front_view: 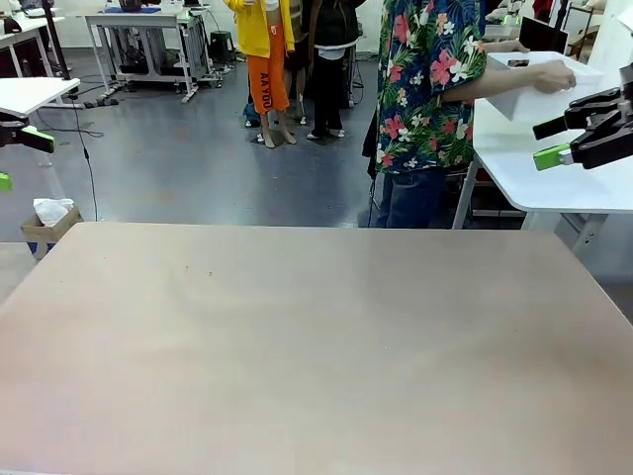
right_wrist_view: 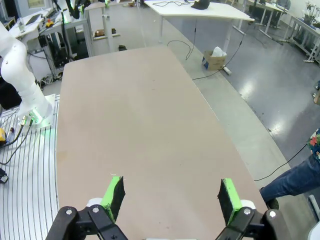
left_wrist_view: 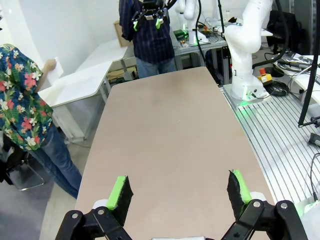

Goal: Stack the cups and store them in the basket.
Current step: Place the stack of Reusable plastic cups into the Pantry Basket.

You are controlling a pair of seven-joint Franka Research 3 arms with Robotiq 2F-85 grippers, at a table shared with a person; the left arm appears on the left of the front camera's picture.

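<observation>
The cups are out of view. A white rectangular bin (front_view: 539, 91), the basket as far as I can tell, is held up just above a white side table beyond the far right corner, with a person's hand (front_view: 552, 74) on it. My right gripper (front_view: 545, 143) hangs open and empty in the air just in front of that bin. At the picture's left edge my left gripper (front_view: 18, 158) is also open and empty. In the left wrist view the left gripper (left_wrist_view: 180, 192) is spread wide above the bare tan table (left_wrist_view: 170, 130). The right gripper (right_wrist_view: 170, 195) looks the same in its own view.
A person in a floral shirt (front_view: 430, 79) stands at the far right, beside the white side table (front_view: 554, 178). A cardboard box (front_view: 47, 226) sits on the floor at the far left. More people stand farther back. The white arm base (left_wrist_view: 245, 75) flanks the table.
</observation>
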